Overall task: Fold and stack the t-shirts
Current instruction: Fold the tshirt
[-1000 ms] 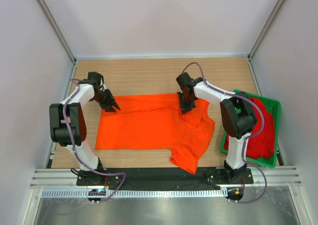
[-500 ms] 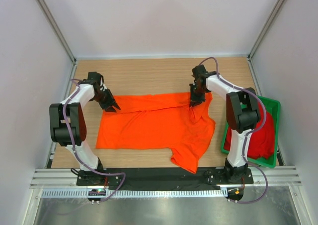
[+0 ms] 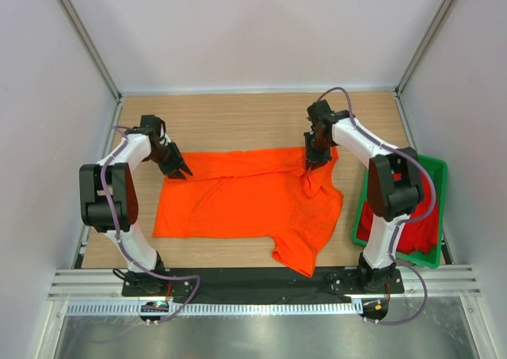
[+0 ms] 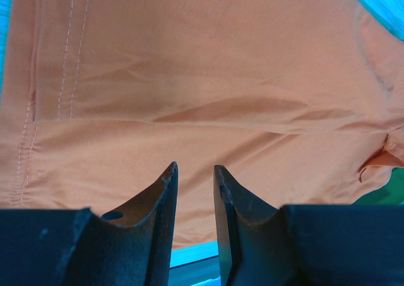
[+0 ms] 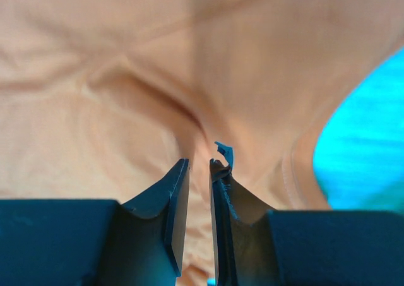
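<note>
Your green tray (image 3: 437,173) holds the red t-shirt (image 3: 424,216); the orange t-shirt (image 3: 238,204) lies spread on the desk (image 3: 238,117) beside it. Your right jaws stand slightly apart; whether your left jaws clamp cloth, you cannot tell

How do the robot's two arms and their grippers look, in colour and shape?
Left arm and right arm have white links, black joints and a thin purple-grey cable each. Left gripper and right gripper have black, tapered fingers.

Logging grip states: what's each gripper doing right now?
Left gripper: narrowly apart at the orange t-shirt; hold cannot be told.
Right gripper: narrowly apart, hold cannot be told.
</note>
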Available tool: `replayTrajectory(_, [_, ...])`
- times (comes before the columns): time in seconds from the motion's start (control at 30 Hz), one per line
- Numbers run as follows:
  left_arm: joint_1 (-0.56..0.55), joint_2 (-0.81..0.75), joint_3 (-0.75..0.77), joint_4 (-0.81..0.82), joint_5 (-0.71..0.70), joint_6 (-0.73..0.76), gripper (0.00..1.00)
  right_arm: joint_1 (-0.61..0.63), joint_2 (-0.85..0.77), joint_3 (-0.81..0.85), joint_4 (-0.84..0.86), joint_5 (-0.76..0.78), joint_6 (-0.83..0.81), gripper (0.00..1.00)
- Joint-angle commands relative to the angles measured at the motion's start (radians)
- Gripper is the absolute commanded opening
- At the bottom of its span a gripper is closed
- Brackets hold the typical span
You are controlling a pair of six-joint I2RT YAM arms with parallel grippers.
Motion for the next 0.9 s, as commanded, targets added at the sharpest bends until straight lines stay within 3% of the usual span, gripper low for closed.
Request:
replayTrajectory(0.0, [0.003, 0.012, 0.027, 0.004, 0.03, 0.017, 0.3, 0.014, -0.15, -0.078, -0.044, 0.009, 0.004, 0.27])
replayTrajectory(0.17, [0.003, 0.016, 0.013, 0.007, 0.033, 0.014, 0.3, 0.014, -0.246, -0.282, 0.031, -0.071, 0.069, 0.28])
replayTrajectory(0.37, [0.002, 0.022, 0.011, 0.009, 0.049, 0.008, 0.3, 0.011, -0.231, -0.405, 0.169, -0.169, 0.171, 0.35])
replayTrajectory(0.87, [0.002, 0.002, 0.005, 0.004, 0.043, 0.011, 0.3, 0.003, -0.166, -0.384, 0.168, -0.057, 0.149, 0.33])
